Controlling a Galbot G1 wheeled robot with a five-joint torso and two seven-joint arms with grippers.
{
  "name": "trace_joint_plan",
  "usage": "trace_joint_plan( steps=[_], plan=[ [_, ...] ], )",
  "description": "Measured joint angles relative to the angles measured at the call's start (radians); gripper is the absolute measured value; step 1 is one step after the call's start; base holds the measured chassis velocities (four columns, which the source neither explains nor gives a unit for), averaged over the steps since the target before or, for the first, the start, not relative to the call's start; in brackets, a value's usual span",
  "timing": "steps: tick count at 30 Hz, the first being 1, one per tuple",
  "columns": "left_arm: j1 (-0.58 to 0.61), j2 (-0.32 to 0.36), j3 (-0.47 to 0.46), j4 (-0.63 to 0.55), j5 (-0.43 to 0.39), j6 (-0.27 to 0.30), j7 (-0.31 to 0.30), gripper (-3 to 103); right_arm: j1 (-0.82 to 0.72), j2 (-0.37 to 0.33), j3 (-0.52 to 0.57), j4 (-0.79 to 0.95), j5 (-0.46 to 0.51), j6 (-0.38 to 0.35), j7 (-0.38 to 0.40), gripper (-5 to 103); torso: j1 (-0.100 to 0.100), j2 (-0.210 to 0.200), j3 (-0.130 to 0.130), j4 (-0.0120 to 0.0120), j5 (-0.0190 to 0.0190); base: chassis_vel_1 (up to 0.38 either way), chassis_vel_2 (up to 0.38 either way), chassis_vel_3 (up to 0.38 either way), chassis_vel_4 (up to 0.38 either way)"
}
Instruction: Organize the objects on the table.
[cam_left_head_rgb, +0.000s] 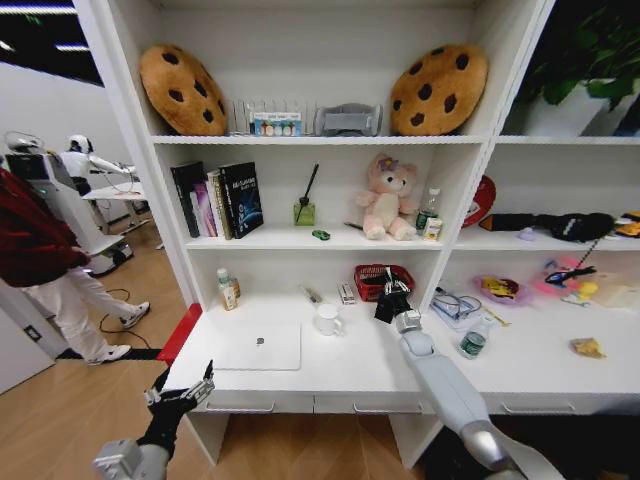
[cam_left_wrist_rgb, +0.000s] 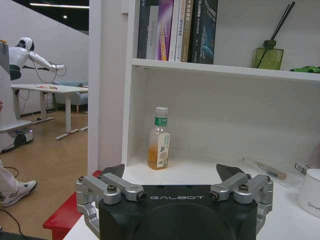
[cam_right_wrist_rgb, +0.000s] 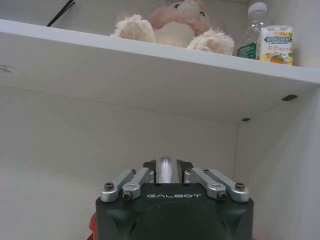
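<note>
1. "GALBOT" is printed in pale letters on the black body of both grippers in the wrist views. The laptop (cam_left_head_rgb: 258, 346) carries one small dark logo at the middle of its lid. The print on the bottles and the mug is too small to read.
2. The laptop is silver, closed and flat on the white counter (cam_left_head_rgb: 350, 365), near its front edge.
3. One white mug (cam_left_head_rgb: 327, 319) stands just right of the laptop's far right corner.
4. Two bottles stand on the counter. One, behind the laptop's far left corner, holds orange drink (cam_left_head_rgb: 228, 290) and has a white cap and a pale label. The other is a clear water bottle (cam_left_head_rgb: 472, 342) with a green label, well to the laptop's right.
5. One red basket (cam_left_head_rgb: 375, 275) sits behind and right of the laptop, past the mug.
6. One yellow scrap (cam_left_head_rgb: 587, 347) lies far right of the laptop.
7. The right gripper (cam_left_head_rgb: 392, 302) hangs right of the laptop by the basket's front. Its fingers are drawn together on a slim silvery thing (cam_right_wrist_rgb: 164, 175) that I cannot identify.
8. The left gripper (cam_left_head_rgb: 183, 385) hovers off the counter's edge, in front of the laptop's left side, fingers (cam_left_wrist_rgb: 116, 171) spread apart and holding nothing.
</note>
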Motion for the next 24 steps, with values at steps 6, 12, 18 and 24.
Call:
trace_joint_plan(
  steps=[6, 12, 18, 24],
  plan=[
    [0.000, 0.000, 0.000, 0.000, 0.000, 0.000, 0.000, 100, -0.009, -0.002, 0.000, 0.016, 0.012, -0.018, 0.013, 41, 0.000, 0.000, 0.000, 0.0004, 0.0000, 0.000, 0.000, 0.000, 0.000],
    [0.000, 0.000, 0.000, 0.000, 0.000, 0.000, 0.000, 100, -0.068, -0.039, 0.004, 0.133, 0.075, -0.062, 0.008, 62, 0.000, 0.000, 0.000, 0.0006, 0.0001, 0.000, 0.000, 0.000, 0.000],
    [0.000, 0.000, 0.000, 0.000, 0.000, 0.000, 0.000, 100, -0.309, -0.188, 0.056, 0.503, 0.227, -0.351, 0.056, 89, 0.000, 0.000, 0.000, -0.0001, 0.0001, 0.000, 0.000, 0.000, 0.000],
    [0.000, 0.000, 0.000, 0.000, 0.000, 0.000, 0.000, 100, -0.515, -0.288, 0.235, 0.741, 0.524, -0.741, 0.027, 100, 0.000, 0.000, 0.000, -0.0002, 0.0000, 0.000, 0.000, 0.000, 0.000]
  ],
)
